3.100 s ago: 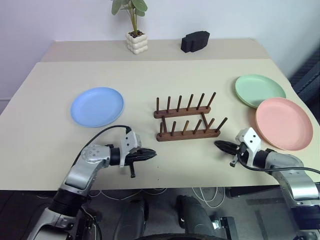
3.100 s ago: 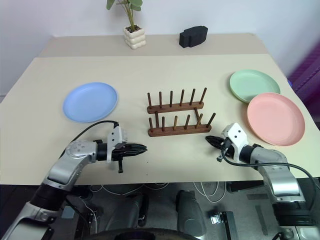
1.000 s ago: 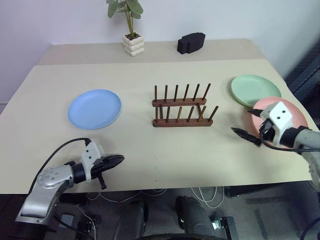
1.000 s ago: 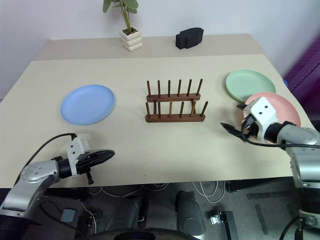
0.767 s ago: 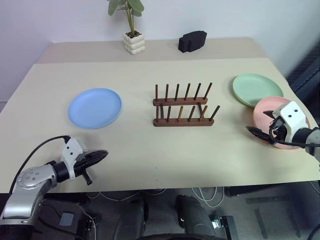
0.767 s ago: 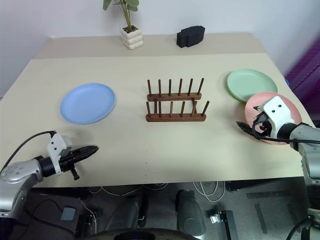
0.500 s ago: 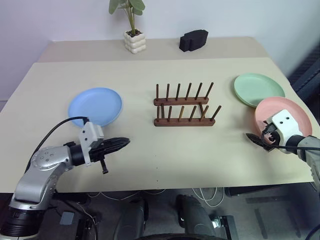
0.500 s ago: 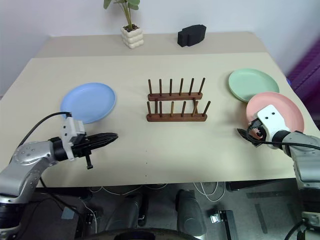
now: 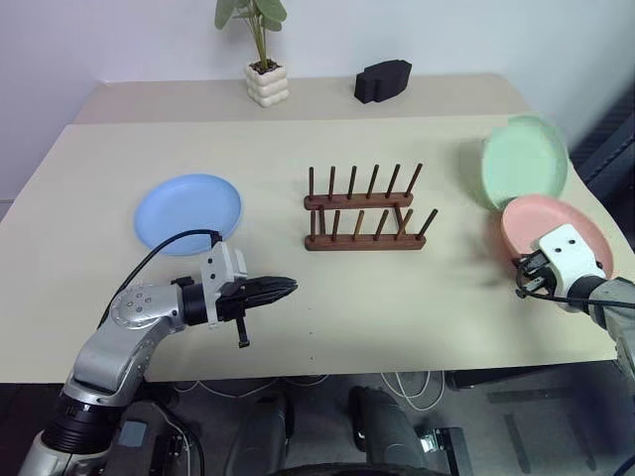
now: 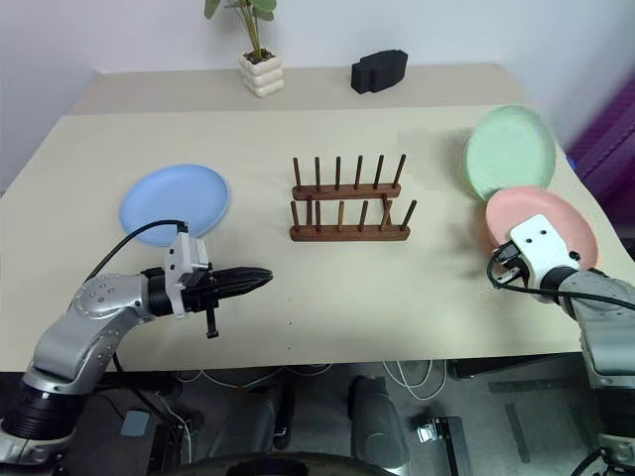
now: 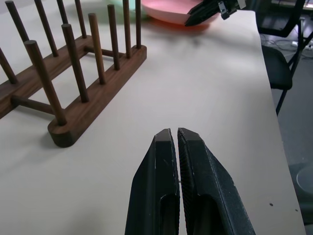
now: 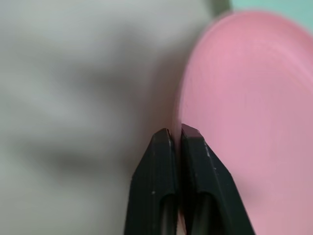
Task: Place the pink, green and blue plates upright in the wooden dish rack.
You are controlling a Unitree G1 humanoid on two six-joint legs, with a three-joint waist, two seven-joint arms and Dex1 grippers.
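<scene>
The pink plate (image 9: 556, 226) lies at the table's right edge, and my right gripper (image 9: 519, 289) is shut on its near-left rim; in the right wrist view the fingertips (image 12: 163, 137) pinch that rim. The green plate (image 9: 524, 161) stands tipped up on edge just behind the pink one, leaning against it. Far to the left, the blue plate (image 9: 189, 213) lies flat. The wooden dish rack (image 9: 367, 213) stands empty at the table's centre. My left gripper (image 9: 289, 286) hovers shut and empty in front of the rack, left of it, pointing right.
A potted plant (image 9: 270, 83) and a black object (image 9: 382, 80) sit at the back of the table. A black cable (image 9: 164, 250) loops from my left arm. The pink plate is near the table's right edge (image 9: 607, 213).
My right gripper went from open to shut at the pink plate's rim. The green plate has tipped up from flat onto its edge. My left gripper has moved right and up, toward the rack.
</scene>
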